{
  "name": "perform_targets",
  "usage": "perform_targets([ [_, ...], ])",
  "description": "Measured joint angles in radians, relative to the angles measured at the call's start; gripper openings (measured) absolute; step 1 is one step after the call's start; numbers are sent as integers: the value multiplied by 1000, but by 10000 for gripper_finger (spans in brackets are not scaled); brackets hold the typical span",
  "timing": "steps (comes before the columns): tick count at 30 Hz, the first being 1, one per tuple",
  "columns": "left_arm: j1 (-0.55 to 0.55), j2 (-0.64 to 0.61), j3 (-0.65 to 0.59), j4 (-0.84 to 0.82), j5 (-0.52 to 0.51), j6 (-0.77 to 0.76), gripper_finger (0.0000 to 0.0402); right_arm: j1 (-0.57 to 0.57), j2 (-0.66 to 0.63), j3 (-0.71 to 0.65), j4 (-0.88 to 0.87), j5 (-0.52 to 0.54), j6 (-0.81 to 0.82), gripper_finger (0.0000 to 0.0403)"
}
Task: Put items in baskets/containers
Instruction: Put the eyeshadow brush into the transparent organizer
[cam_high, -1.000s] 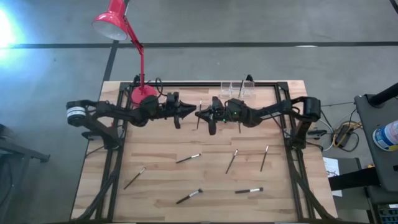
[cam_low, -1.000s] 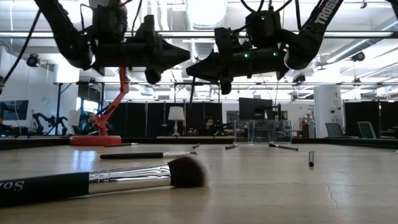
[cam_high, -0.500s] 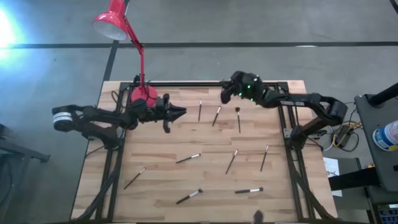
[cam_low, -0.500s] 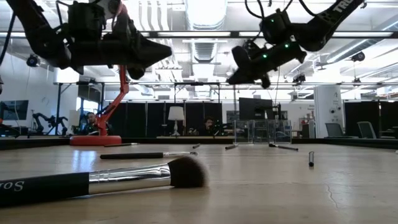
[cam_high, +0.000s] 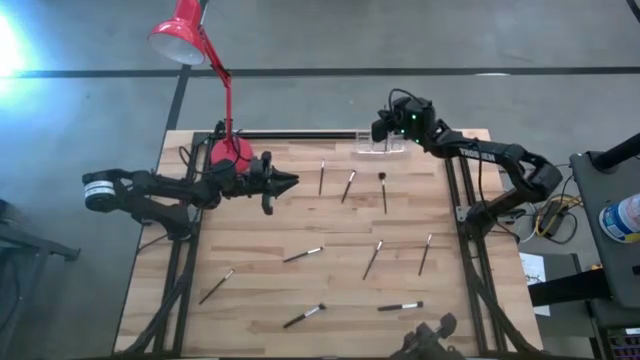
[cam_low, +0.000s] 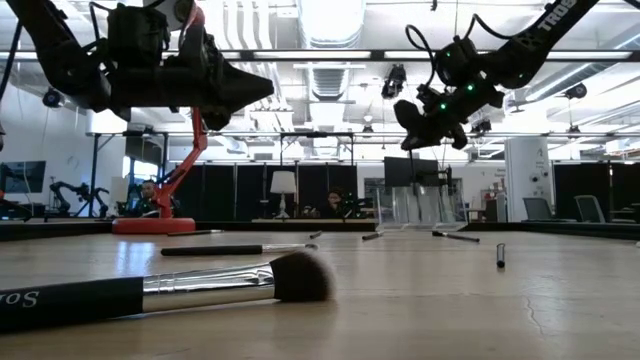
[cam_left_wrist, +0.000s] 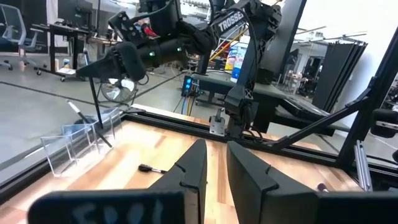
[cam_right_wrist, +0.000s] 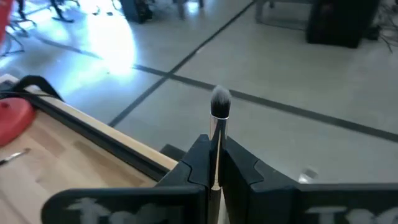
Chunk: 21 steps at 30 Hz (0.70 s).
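Between my right gripper's closed fingers sits a thin makeup brush with a silvery ferrule and grey bristle tip, clamped by its handle, its long axis running crosswise to the fingers. Seen from my left wrist, that brush hangs roughly upright, with the small clear plastic organiser just below its lower end at the table's far edge. From above, the right gripper hovers right over the organiser, so the drop turns on lining the brush's axis up with one upright compartment. I judge lowering comes next, then letting go. At least one brush already leans in the organiser; I cannot count more.

My left gripper waits over the wooden table near the red desk lamp's base, fingers slightly apart and holding nothing. Three loose dark-handled brushes lie just ahead of it, six others nearer the front.
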Motion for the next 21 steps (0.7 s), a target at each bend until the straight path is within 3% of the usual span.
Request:
perform_targets([
  [21,0,2,0,0,0,5,55,-19,-45,10,-13,-58,20,13],
])
